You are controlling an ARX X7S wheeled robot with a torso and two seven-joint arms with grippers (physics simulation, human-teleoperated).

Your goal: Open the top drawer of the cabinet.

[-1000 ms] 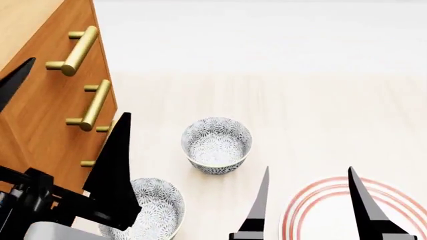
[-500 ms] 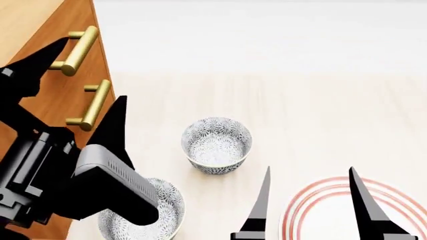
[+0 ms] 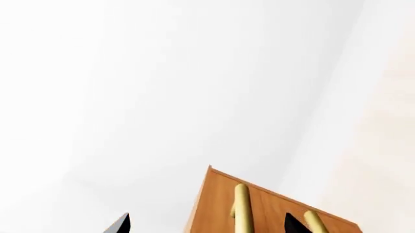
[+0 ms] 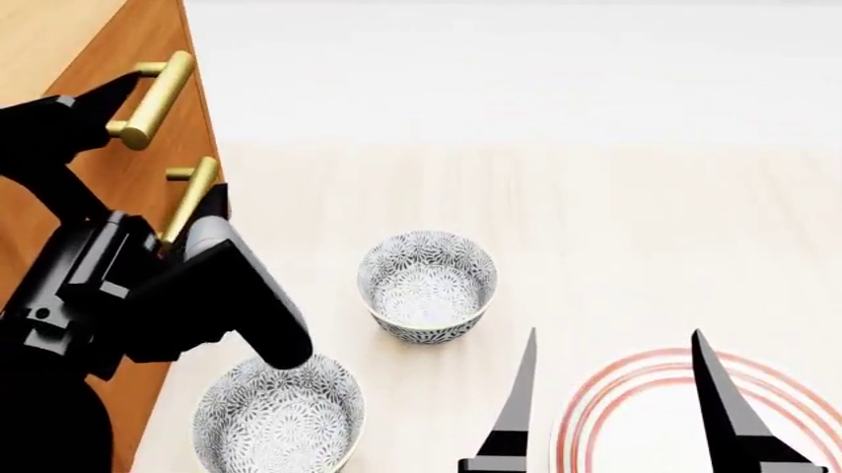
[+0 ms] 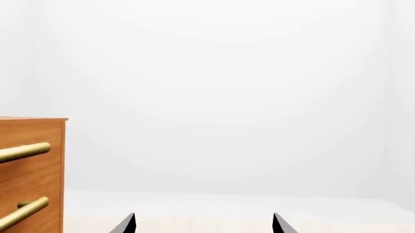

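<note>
- While I look down through the head camera, the cabinet fills the upper left of the frame, its orange-brown front running down the left edge.
- Its top drawer sits highest on that front, flush with the drawer below as far as I can tell, with its brass handle slanting across the upper left corner.
- A second handle lies just below it, partly covered by my left arm.
- My left gripper is at the left of the frame, against the cabinet front; one black finger reaches up beside the lower end of the top handle, the other points up at the second handle.
- Those jaws stand wide apart and hold nothing; I cannot tell whether the upper finger touches the handle.
- From the left wrist camera I see the cabinet's top corner, two handles and both fingertips at the bottom edge, spread.
- My right gripper is at the lower right, jaws wide, empty, over a white plate with red rings.
- One patterned bowl stands at centre on the pale table; another bowl sits at the bottom, left of centre, near the cabinet.
- Through the right wrist camera, the cabinet is at the left edge with two handles showing.
</note>
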